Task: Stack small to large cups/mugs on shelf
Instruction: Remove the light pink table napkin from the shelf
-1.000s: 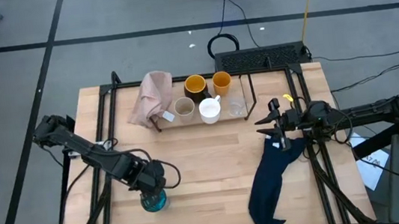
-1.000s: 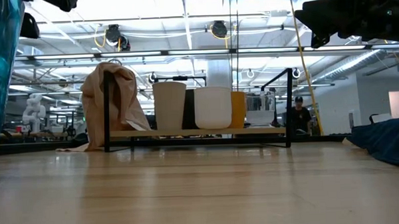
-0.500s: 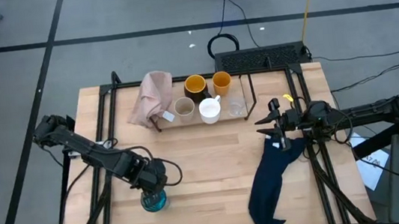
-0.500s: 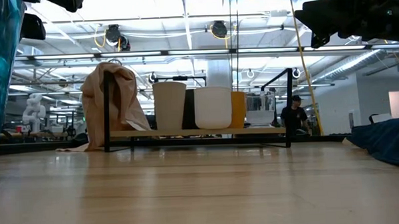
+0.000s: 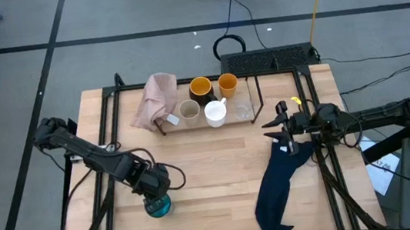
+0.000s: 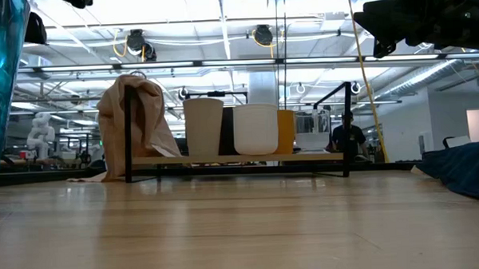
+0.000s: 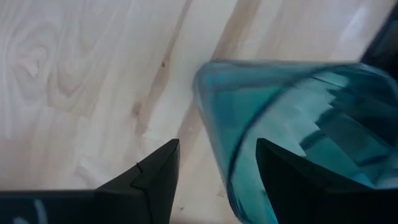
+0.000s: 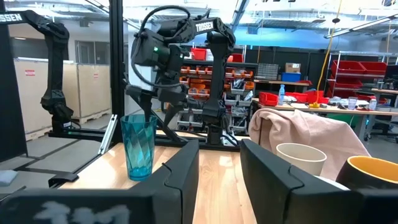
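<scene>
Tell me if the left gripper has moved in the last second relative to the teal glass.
Barely. In the high view the left gripper has stayed almost in place, and the teal glass stands where it was near the front edge.

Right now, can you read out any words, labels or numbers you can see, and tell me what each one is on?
"TROSSEN" on the left arm, seen from the right wrist view.
"TROSSEN", partly cut off, on another dark arm at that picture's edge.
Signs on the room's pallets and shelves are too small to read.
</scene>
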Tool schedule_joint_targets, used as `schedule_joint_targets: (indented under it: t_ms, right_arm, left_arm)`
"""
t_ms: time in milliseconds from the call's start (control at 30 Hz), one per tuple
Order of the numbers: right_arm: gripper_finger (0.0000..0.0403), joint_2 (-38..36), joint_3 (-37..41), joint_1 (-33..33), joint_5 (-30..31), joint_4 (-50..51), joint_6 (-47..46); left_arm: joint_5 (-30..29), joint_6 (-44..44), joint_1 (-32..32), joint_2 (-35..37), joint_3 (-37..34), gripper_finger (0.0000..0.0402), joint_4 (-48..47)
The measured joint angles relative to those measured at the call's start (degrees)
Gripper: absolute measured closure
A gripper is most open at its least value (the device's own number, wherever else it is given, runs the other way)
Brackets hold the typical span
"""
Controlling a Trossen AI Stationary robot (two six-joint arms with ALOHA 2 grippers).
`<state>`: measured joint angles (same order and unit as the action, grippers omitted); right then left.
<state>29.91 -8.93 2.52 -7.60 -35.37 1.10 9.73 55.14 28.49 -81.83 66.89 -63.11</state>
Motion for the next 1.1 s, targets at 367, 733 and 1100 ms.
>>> schedule_joint_targets:
  t_ms: [367,733,1100]
  right_arm:
    - [0.0293,0.0,0.0,0.0,0.0,0.0,-0.4]
    - [0.0293,0.0,0.0,0.0,0.0,0.1,-0.4]
    - [0.0293,0.0,0.0,0.0,0.0,0.5,-0.4]
  left_arm:
    - [-4.9,0.6,-1.2,12.2,0.1,0.0188,-0.1]
    - [-33.9,-5.0,-1.6,18.8,0.1,0.0188,-2.8]
    - [-55.4,1.5,-3.6,9.9,0.1,0.0188,-19.1]
